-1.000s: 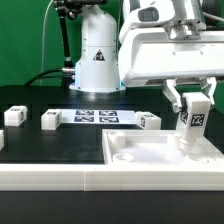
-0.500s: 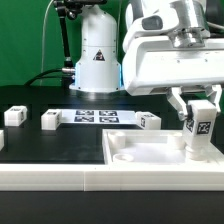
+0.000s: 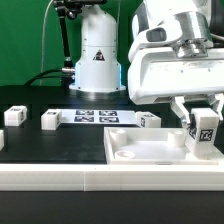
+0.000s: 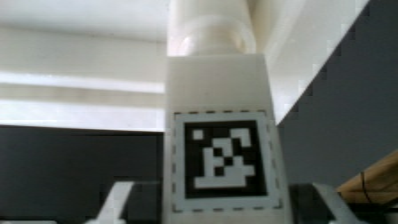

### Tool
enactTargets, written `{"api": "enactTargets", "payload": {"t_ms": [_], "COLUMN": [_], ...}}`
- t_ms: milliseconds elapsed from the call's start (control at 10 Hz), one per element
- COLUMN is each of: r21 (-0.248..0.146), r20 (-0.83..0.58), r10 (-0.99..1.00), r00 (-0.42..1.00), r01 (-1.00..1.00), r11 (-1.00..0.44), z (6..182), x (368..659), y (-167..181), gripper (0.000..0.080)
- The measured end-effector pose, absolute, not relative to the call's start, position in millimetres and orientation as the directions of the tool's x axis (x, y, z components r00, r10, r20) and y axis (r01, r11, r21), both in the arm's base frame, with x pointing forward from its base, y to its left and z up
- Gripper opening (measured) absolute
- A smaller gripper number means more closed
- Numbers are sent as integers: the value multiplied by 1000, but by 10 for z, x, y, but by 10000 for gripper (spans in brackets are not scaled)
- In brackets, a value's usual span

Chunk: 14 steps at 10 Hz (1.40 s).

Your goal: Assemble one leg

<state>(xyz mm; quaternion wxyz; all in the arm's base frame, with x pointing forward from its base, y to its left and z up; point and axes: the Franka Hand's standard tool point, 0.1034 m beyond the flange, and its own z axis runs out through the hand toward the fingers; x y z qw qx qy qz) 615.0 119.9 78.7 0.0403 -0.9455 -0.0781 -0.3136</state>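
My gripper (image 3: 205, 112) is shut on a leg (image 3: 205, 131), a small white block with a black-and-white tag facing the camera. I hold it upright at the exterior view's right. Its lower end is at the right corner of the large white panel (image 3: 150, 150) with recessed corners. I cannot tell whether it touches the panel. In the wrist view the leg (image 4: 221, 120) fills the middle and points away toward the white panel (image 4: 71, 60). My gripper (image 4: 222, 212) has a finger (image 4: 125, 205) on each side of it.
Three more legs lie on the black table: one at the far left (image 3: 13, 115), one beside it (image 3: 50, 120), and one behind the panel (image 3: 150, 121). The marker board (image 3: 95, 116) lies in front of the robot base (image 3: 97, 55).
My gripper has moved toward the exterior view's right and slightly down with the leg in it. The loose legs have not moved, but the panel has shifted slightly.
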Motion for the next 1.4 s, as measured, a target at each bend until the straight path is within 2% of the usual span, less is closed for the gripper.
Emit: {"api": "enactTargets", "payload": {"t_ms": [200,300,400,500,600,900,1200,1400], "r21": [-25,-32,-32,-32,-32,-33,-38,-41], "r20": [592,553,552,551,549,548,518,502], "r10": [127,132,131,132,132,132,142,144], "r00": [796,823,823,824,825,826,843,853], "r01": [176,179,178,179,179,179,188,190], "r11": [-984,-983,-983,-983,-983,-983,-981,-981], "z": [758,738,734,729,725,724,911,881], "x": [6041,6035,6039,6036,6033,6033,6061,6051], "y": [1194,1196,1196,1196,1196,1196,1214,1220], "gripper": [294,394,394,531,612,647,649,649]}}
